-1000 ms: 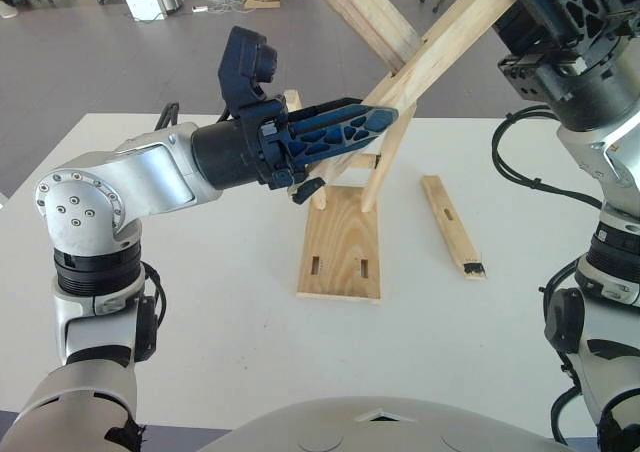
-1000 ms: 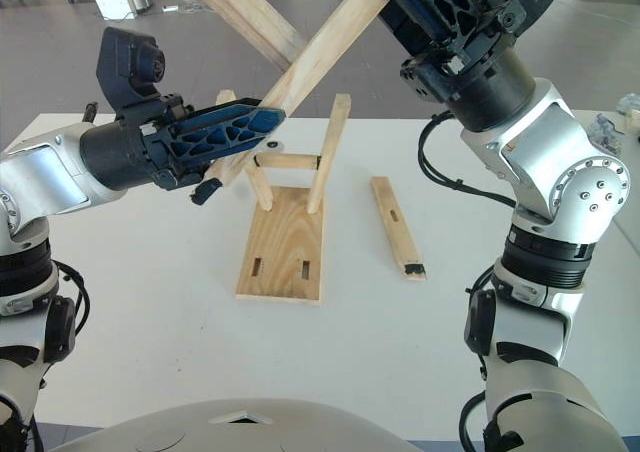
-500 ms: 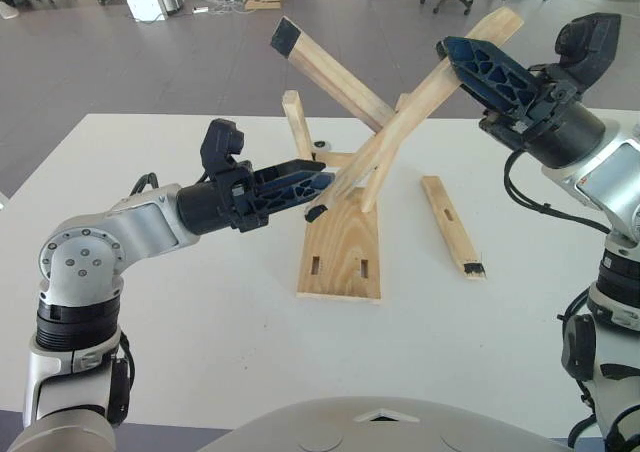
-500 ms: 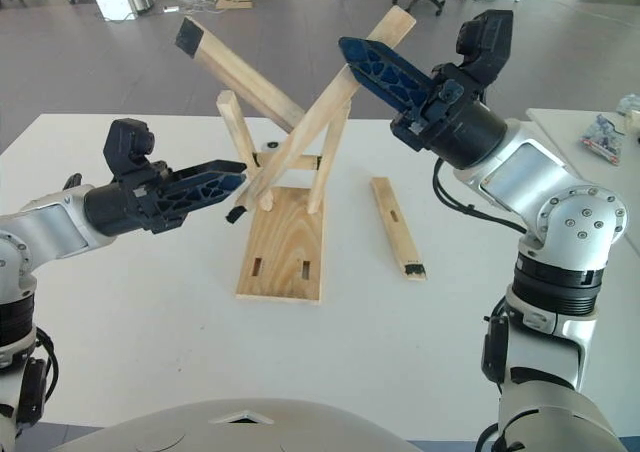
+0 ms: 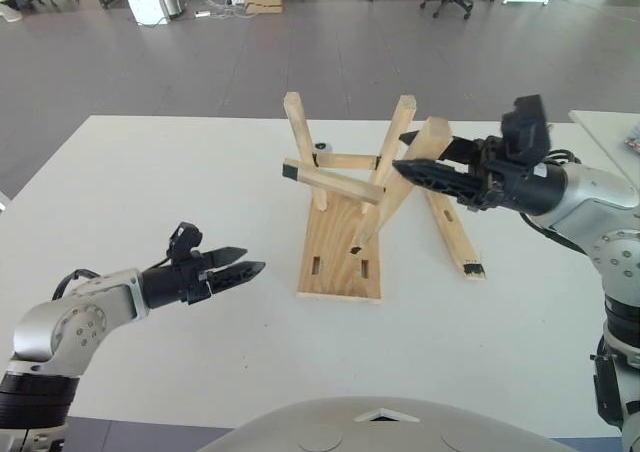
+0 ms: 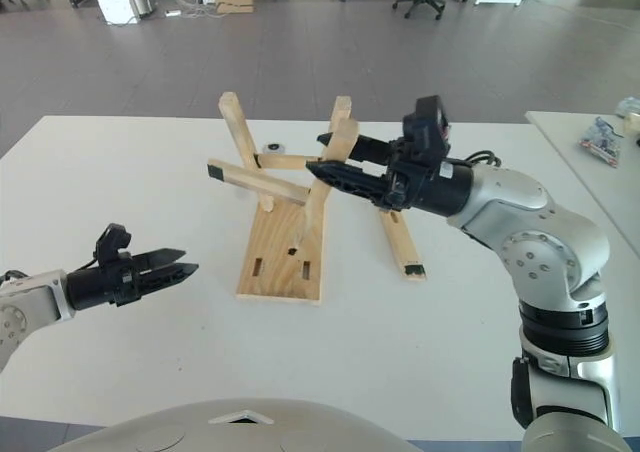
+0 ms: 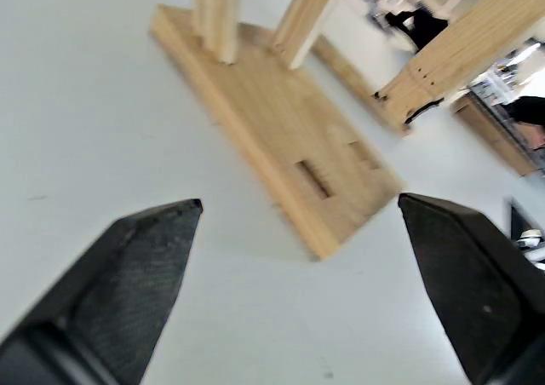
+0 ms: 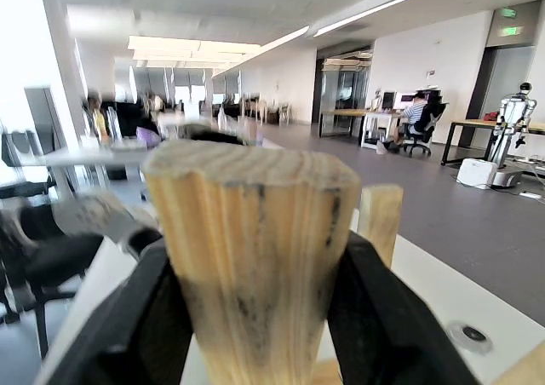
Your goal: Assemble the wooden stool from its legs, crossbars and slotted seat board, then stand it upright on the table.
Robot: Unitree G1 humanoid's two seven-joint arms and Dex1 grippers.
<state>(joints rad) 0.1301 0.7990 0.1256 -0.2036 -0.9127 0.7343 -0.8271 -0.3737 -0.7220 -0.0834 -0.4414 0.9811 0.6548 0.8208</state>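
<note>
Precariously, our right tool (image 5: 402,153) clamps a tilted leg (image 5: 385,197) over the seat board (image 5: 335,242) lying flat in the middle of the table (image 5: 130,182); our left tool (image 5: 252,260) hangs released toward its left edge. Unbraced, we fear, the board could skid and the leg miss its slot.

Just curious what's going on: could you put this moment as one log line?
left hand open, over table | right hand shut on leg, tilted over board | board flat

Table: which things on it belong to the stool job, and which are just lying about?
Job: seat board; two legs standing on it, joined by a crossbar; leg with a crossbar attached, held in the right hand; loose leg beside the board.
Lying about: small grey disc behind the legs; packet on the neighbouring table.
</note>
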